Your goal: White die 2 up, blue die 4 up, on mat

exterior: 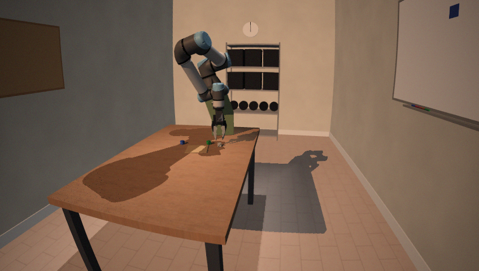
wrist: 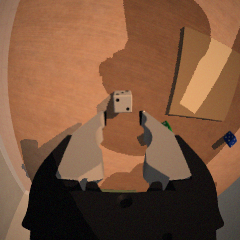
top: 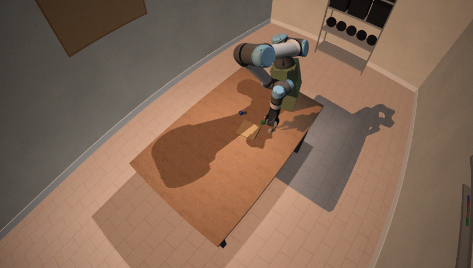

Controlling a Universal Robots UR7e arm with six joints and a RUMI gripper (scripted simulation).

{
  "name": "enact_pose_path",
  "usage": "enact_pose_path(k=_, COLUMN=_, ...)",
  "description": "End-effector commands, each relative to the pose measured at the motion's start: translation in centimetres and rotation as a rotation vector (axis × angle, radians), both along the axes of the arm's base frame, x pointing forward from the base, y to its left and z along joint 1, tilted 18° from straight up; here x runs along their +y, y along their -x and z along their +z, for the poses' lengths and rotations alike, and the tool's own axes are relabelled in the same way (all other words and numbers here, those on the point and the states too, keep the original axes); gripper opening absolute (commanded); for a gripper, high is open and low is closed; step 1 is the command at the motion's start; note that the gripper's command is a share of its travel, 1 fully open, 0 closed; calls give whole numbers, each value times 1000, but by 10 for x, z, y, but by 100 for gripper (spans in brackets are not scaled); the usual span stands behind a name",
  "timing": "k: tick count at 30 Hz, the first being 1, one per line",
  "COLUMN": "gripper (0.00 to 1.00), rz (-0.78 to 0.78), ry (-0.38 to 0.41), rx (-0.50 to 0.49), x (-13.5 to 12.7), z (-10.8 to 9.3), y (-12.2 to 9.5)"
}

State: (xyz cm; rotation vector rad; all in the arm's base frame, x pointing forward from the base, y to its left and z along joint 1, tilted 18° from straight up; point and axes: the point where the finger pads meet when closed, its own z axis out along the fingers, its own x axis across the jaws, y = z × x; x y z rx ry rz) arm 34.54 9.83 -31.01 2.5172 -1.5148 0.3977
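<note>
The white die (wrist: 122, 101) lies on the table just beyond my fingertips, off the mat, and also shows in the exterior view (exterior: 219, 144). My gripper (wrist: 122, 112) hangs a little above the table, its fingers partly apart with nothing between them; it points down in the exterior view (exterior: 218, 136). The green die (wrist: 167, 126) (top: 262, 121) sits beside my right finger, near the mat's corner. The blue die (wrist: 229, 139) (top: 241, 113) lies farther off on the bare table. The tan mat (wrist: 202, 75) lies flat with no die on it.
The arm's green base block (top: 288, 84) stands at the table's far edge, behind the gripper. The table's right edge (exterior: 250, 157) is close to the white die. A shelf rack (exterior: 252, 83) stands against the back wall.
</note>
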Motion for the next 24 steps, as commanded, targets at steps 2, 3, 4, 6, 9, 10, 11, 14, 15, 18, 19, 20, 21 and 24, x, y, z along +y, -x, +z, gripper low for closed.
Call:
enact_pose_path(k=2, gripper=24, rz=0, ry=0, rx=-1, x=-2, z=-6, y=-1)
enact_pose_path(k=3, gripper=24, rz=0, ry=0, rx=-1, x=-2, z=-6, y=-1)
enact_pose_path(k=4, gripper=24, rz=0, ry=0, rx=-1, x=-2, z=-6, y=-1)
enact_pose_path(k=6, gripper=24, rz=0, ry=0, rx=-1, x=-2, z=-7, y=-2)
enact_pose_path(k=9, gripper=24, rz=0, ry=0, rx=-1, x=-3, z=-8, y=-2)
enact_pose_path(k=10, gripper=24, rz=0, ry=0, rx=-1, x=-3, z=-8, y=-2)
enact_pose_path(k=11, gripper=24, rz=0, ry=0, rx=-1, x=-3, z=-9, y=-2)
enact_pose_path(k=14, gripper=24, rz=0, ry=0, rx=-1, x=-3, z=-9, y=-2)
enact_pose_path(k=15, gripper=24, rz=0, ry=0, rx=-1, x=-3, z=-9, y=-2)
enact_pose_path(k=18, gripper=24, rz=0, ry=0, rx=-1, x=-3, z=-9, y=-2)
enact_pose_path(k=19, gripper=24, rz=0, ry=0, rx=-1, x=-3, z=-9, y=-2)
enact_pose_path(k=20, gripper=24, rz=0, ry=0, rx=-1, x=-3, z=-9, y=-2)
enact_pose_path(k=21, gripper=24, rz=0, ry=0, rx=-1, x=-3, z=-9, y=-2)
enact_pose_path(k=24, gripper=24, rz=0, ry=0, rx=-1, x=-3, z=-9, y=-2)
